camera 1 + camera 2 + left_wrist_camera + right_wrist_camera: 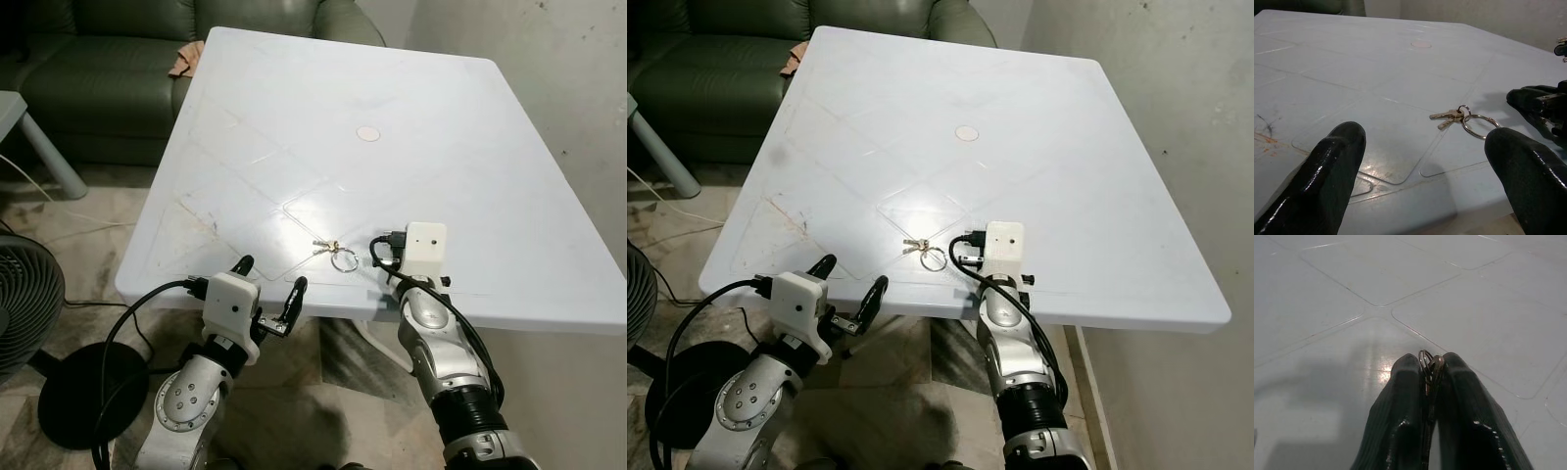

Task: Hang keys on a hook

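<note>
A small bunch of keys (326, 244) on a metal ring lies flat on the white table (294, 117), close to its front edge. My right gripper (1426, 367) is just to the right of the ring, under its white wrist box (426, 250). Its fingers are pressed together, and in the right wrist view a small metal piece peeks out at the tips. My left gripper (271, 274) hovers open at the table's front edge, to the left of and nearer than the keys (1448, 116), holding nothing.
A green sofa (98, 69) with a cloth (186, 59) on it stands behind the table to the left. A fan (24, 304) and a black round base (83, 392) sit on the floor to the left. A wall (578, 59) runs along the right.
</note>
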`<state>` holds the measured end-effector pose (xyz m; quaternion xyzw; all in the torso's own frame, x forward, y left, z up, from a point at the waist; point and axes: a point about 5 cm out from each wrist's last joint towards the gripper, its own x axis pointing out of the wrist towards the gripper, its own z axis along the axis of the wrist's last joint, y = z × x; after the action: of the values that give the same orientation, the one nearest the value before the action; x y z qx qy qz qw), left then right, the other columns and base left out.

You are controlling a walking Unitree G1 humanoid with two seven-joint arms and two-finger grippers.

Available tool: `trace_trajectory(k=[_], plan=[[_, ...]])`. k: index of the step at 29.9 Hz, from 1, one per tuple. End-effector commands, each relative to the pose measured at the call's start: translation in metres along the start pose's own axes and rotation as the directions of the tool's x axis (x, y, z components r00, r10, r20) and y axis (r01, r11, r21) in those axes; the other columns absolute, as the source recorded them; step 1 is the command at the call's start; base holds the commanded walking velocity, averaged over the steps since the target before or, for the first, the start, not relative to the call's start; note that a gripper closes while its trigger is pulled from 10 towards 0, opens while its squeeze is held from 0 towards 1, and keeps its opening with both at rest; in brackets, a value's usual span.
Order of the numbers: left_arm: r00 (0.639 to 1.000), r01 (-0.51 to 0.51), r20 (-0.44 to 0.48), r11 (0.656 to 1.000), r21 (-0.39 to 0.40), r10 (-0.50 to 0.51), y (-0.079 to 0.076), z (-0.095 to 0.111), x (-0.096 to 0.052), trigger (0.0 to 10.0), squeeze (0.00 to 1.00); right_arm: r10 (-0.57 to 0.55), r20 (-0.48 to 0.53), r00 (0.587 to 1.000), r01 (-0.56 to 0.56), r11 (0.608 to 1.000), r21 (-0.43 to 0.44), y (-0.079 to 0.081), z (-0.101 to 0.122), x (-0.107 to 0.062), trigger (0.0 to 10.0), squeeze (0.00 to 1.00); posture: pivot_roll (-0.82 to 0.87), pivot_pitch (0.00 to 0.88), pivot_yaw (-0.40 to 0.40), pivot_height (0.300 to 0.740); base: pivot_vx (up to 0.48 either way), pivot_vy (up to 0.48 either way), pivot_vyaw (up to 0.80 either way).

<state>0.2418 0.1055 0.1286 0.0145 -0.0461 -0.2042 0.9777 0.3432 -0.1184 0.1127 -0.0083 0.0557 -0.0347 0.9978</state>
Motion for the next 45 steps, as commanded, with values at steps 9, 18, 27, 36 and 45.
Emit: trace_trajectory(k=[9, 18, 27, 36, 45], plan=[[1.0, 0.004, 0.004, 1.0, 0.004, -0.004, -0.004, 0.002, -0.002, 10.0, 0.0, -0.003, -0.024, 1.0, 0.003, 1.0, 0.011, -0.008, -0.011, -0.005, 10.0, 0.0, 0.15, 0.193, -0.098, 0.74, 0.0, 0.0, 0.0], [1.0, 0.005, 0.001, 1.0, 0.003, -0.005, -0.004, 0.002, -0.002, 10.0, 0.0, -0.046, 0.062, 0.997, 0.042, 0.997, 0.064, -0.016, 0.0, -0.005, 10.0, 0.0, 0.14, 0.196, -0.096, 0.74, 0.0, 0.0, 0.0], [1.0, 0.006, 0.0, 1.0, 0.003, -0.006, -0.005, 0.002, -0.003, 10.0, 0.0, -0.049, 0.118, 0.992, 0.028, 0.985, 0.172, -0.016, 0.014, -0.004, 10.0, 0.0, 0.14, 0.197, -0.096, 0.74, 0.0, 0.0, 0.0], [1.0, -0.002, -0.001, 1.0, 0.004, 0.002, -0.005, 0.001, -0.004, 10.0, 0.0, -0.042, 0.146, 0.988, 0.022, 0.991, 0.133, -0.018, 0.015, -0.007, 10.0, 0.0, 0.15, 0.2, -0.1, 0.74, 0.0, 0.0, 0.0], [1.0, -0.008, -0.003, 1.0, 0.001, 0.008, -0.005, 0.001, -0.006, 10.0, 0.0, -0.041, 0.142, 0.989, 0.035, 0.998, 0.047, -0.031, 0.007, -0.013, 10.0, 0.0, 0.15, 0.203, -0.103, 0.74, 0.0, 0.0, 0.0]])
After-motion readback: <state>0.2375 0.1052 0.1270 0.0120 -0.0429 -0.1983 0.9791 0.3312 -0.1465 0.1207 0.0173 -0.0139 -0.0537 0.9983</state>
